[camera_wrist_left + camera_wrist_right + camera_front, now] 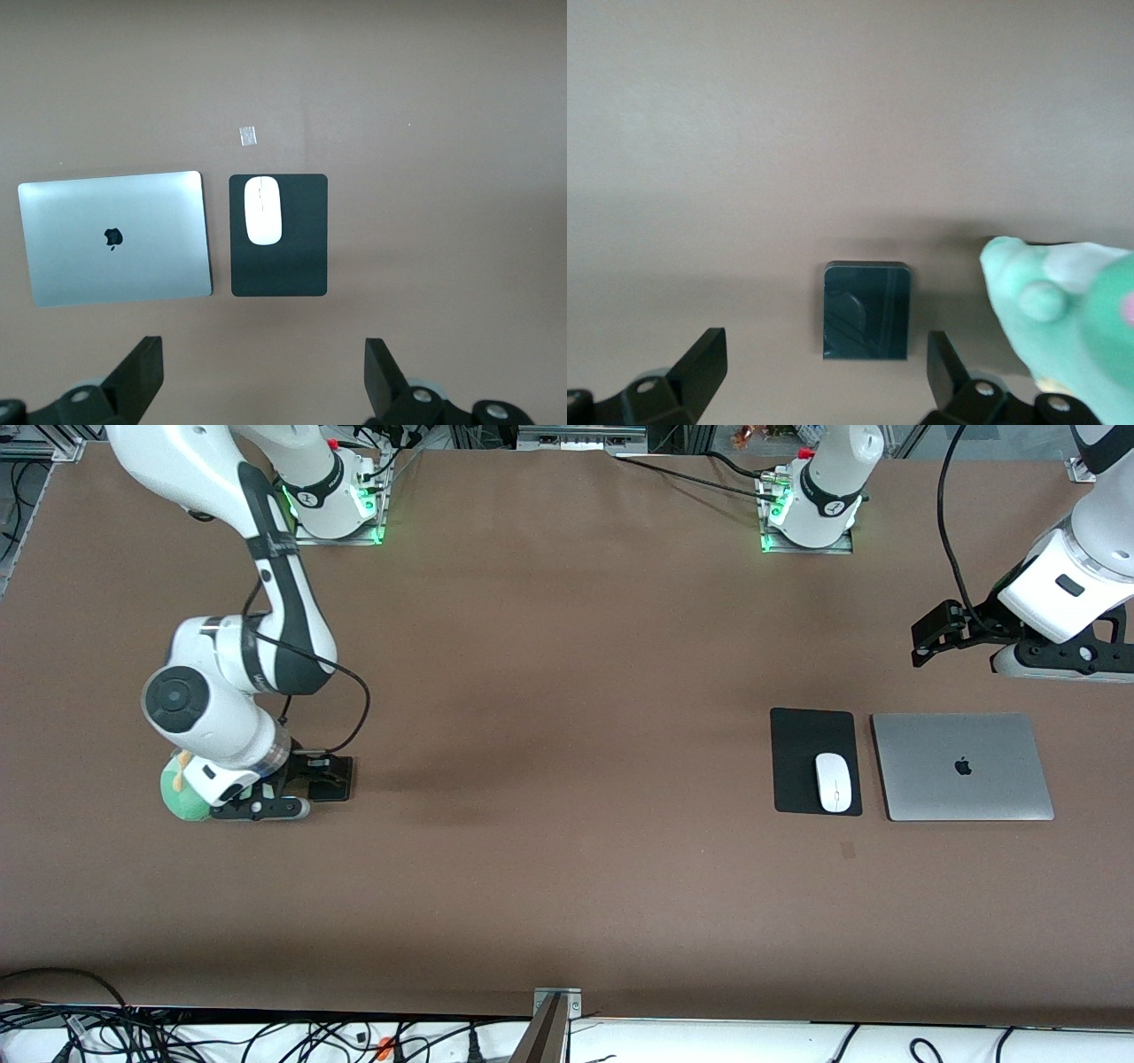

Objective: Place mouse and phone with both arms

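Front view: brown surface [549, 779]. Right arm reaches down at its own end of the surface, right claw [266, 804] well above the surface, beside a green plush toy [182, 795] that sits partly under the wrist. Phone [330, 781] lies flat on the surface, below the right claw, mostly hidden by the wrist camera mount. Left arm is raised at its own end, left claw [1059, 662] up over the surface, farther from the camera than the laptop. White mouse [833, 782] rests on the black mouse pad [802, 735], on the pad's nearer part. Closed silver laptop [961, 766] lies just beside the pad, toward the left arm's end.

Left wrist view: left claw [264, 376] fingers wide apart, holding nothing, high above mouse [263, 210], mouse pad [292, 266] and laptop [115, 237]. Small pale mark [249, 135] on the surface near the pad.

Right wrist view: right claw [824, 372] fingers spread apart, empty, phone [866, 310] flat on the surface between them. Green plush toy [1063, 310] touches nothing of the phone, close beside one finger.
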`<state>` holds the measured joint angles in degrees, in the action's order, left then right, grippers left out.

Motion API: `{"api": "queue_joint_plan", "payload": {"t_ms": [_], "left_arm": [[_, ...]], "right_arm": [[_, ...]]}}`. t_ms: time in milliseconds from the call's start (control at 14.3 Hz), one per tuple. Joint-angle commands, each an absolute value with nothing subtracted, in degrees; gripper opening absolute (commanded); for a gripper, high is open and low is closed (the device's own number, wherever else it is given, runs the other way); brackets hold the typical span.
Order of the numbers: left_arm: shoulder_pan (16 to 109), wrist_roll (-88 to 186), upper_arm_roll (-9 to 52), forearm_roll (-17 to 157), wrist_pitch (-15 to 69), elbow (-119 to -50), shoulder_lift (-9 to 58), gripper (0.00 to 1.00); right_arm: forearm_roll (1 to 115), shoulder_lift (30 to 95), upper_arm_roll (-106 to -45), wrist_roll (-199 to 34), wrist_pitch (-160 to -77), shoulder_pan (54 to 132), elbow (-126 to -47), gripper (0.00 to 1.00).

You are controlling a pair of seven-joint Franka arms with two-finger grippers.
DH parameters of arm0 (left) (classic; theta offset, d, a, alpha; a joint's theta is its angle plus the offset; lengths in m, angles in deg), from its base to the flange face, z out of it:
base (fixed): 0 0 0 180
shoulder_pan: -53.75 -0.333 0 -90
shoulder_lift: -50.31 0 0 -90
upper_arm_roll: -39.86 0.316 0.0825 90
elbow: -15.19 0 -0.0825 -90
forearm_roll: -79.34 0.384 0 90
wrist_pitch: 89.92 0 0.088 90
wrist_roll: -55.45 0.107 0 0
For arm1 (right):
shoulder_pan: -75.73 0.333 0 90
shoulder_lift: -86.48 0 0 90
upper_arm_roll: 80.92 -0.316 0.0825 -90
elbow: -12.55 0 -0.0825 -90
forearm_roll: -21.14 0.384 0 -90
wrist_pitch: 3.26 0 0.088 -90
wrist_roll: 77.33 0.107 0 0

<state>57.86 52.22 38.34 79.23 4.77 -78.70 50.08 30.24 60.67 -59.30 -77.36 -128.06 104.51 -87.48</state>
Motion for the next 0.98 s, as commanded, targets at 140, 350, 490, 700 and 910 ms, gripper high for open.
{"api": "queue_joint_plan", "payload": {"t_ms": [140, 350, 490, 700, 910], "left_arm": [[57.6, 52.2, 38.4, 79.0, 4.4, -78.0, 50.0, 1.00], [57.6, 52.2, 38.4, 79.0, 4.4, -78.0, 49.9, 1.00], [57.6, 52.2, 38.4, 79.0, 4.4, -78.0, 50.0, 1.00], [57.5, 52.2, 38.4, 79.0, 4.0, -78.0, 50.0, 1.00], [57.5, 52.3, 38.5, 79.0, 4.0, -78.0, 50.0, 1.00]], "right_arm": [[30.7, 70.3, -55.4, -82.2, -114.6, 104.4, -85.8, 1.00], [30.5, 73.7, -52.8, -82.4, -105.2, 104.4, -82.7, 1.00], [30.2, 74.8, -51.8, -82.3, -100.7, 104.4, -80.1, 1.00], [26.0, 76.9, -55.3, -81.9, -94.2, 99.8, -76.8, 1.00], [21.1, 80.8, -70.0, -82.1, -93.0, 86.6, -76.8, 1.00]]}}
